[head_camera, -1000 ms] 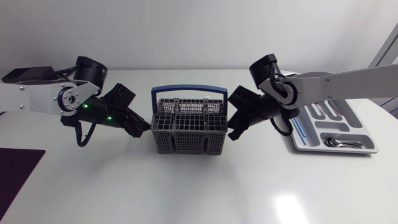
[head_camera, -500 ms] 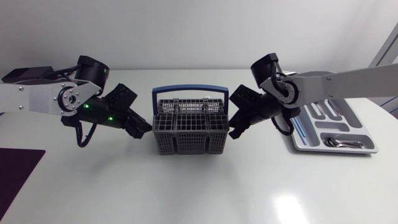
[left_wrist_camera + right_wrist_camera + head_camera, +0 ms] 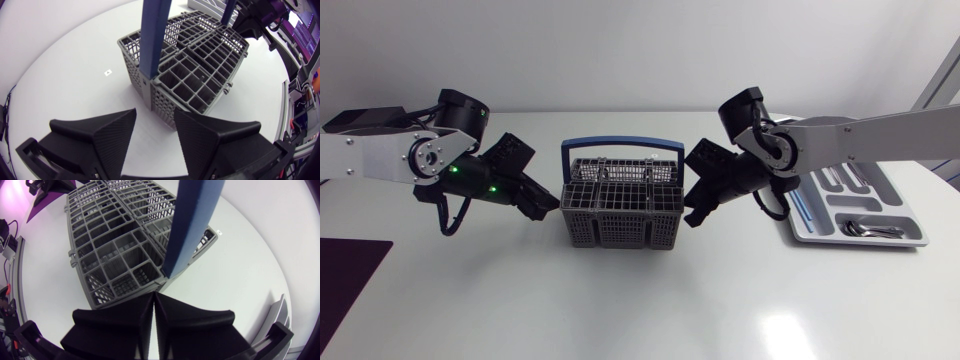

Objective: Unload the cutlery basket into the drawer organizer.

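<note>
Basket: we see the grey cutlery basket [image 3: 620, 205] upright at mid-table, with its blue handle [image 3: 623, 148] raised.
Organizer: the drawer organizer [image 3: 855, 205] lies well apart, at our right, with some cutlery [image 3: 868, 230] in it.
Surface: a glossy white table [image 3: 640, 300]; the small marker [image 3: 107, 72] near the basket is too small to read.
Left gripper [image 3: 155, 117]: fingers parted, gripping nothing, just beside the basket's left end.
Right gripper [image 3: 154, 296]: fingers pressed together on nothing, just beside the basket's right end.
</note>
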Controlling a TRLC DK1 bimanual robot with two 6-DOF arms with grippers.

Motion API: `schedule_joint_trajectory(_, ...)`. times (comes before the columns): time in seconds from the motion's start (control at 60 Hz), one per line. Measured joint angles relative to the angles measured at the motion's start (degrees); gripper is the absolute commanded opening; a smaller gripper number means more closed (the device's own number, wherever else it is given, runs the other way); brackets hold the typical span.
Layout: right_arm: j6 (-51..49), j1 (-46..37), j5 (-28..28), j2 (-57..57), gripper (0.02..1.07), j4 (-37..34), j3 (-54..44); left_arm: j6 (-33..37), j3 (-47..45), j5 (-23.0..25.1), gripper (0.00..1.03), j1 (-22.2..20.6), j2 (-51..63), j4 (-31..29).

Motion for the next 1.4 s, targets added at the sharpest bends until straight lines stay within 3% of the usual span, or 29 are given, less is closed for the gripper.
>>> schedule_joint_trajectory(0.517, 0.0, -0.87, 0.0, -0.7, 0.13, 0.0, -0.46, 0.0, 0.02, 0.57, 0.58, -0.17, 0.02, 0.17)
schedule_joint_trajectory(0.617, -0.02, -1.18, 0.26, -0.77, 0.27, 0.24, -0.79, 0.0, 0.02, 0.59, 0.6, -0.09, 0.02, 0.2)
schedule_joint_trajectory(0.733, 0.0, -1.18, 1.9, -1.4, 0.76, 0.42, -2.23, 0.0, 0.02, 0.83, 0.65, 0.5, 0.02, 0.22)
schedule_joint_trajectory(0.867, 0.17, -1.18, 4.81, -2.62, 0.93, 0.42, -4.22, 0.0, 0.02, 0.83, 0.7, 1.92, 0.02, 0.63)
schedule_joint_trajectory(0.933, 0.2, -1.38, 5.88, -3.5, 1.0, 0.42, -5.07, 0.0, 0.02, 0.83, 0.83, 2.71, 0.02, 0.66)
schedule_joint_trajectory(1.033, 0.2, -2.05, 6.86, -5.73, 1.02, 0.42, -6.49, 0.0, 0.02, 0.85, 0.99, 3.89, 0.0, 0.66)
schedule_joint_trajectory(1.4, 0.15, -5.95, 9.49, -17.97, 1.02, 0.42, -11.39, -0.04, -2.45, 1.03, 0.99, 7.41, -11.19, 1.84)
